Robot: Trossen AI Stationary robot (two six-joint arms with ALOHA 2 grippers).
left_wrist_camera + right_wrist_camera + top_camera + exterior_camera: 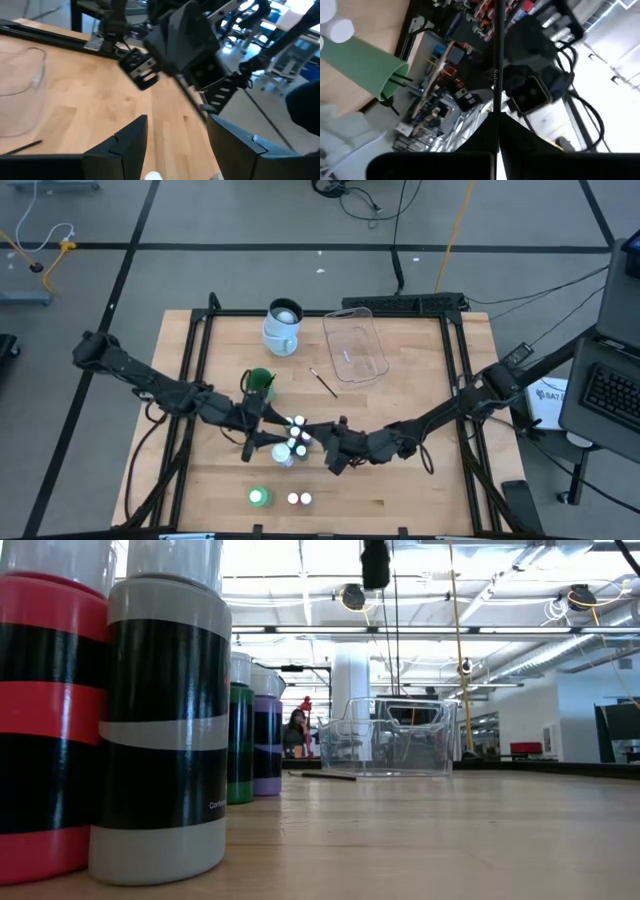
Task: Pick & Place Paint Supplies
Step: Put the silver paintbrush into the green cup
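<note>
Several tiny white-capped paint bottles [297,438] stand upright in a cluster at the table's middle. My left gripper [262,445] is just left of them, open, and one white cap [152,176] shows low between its fingers [135,142]. My right gripper [335,455] is just right of the cluster, shut on a thin dark brush [496,60]. A green container [258,383] with dark brush handles [397,79] in its mouth stands behind the cluster. Another brush [322,382] lies flat on the wood. Near the front edge stand a green bottle [258,498] and two white-capped ones [299,500]. My right gripper pinches the brush's thin dark handle [496,102] between its two shut fingers. The handle runs straight on beyond the fingertips, along their line, and leaves the right wrist view at the edge. Which end of the brush is in the fingers I cannot tell.
A clear plastic tray [355,343] and a white container [283,325] stand at the far middle of the table. In the low view, tall banded bottles [165,730] fill the near left. Black rails [190,370] run along the table's sides. A person [296,732] sits far off in the room.
</note>
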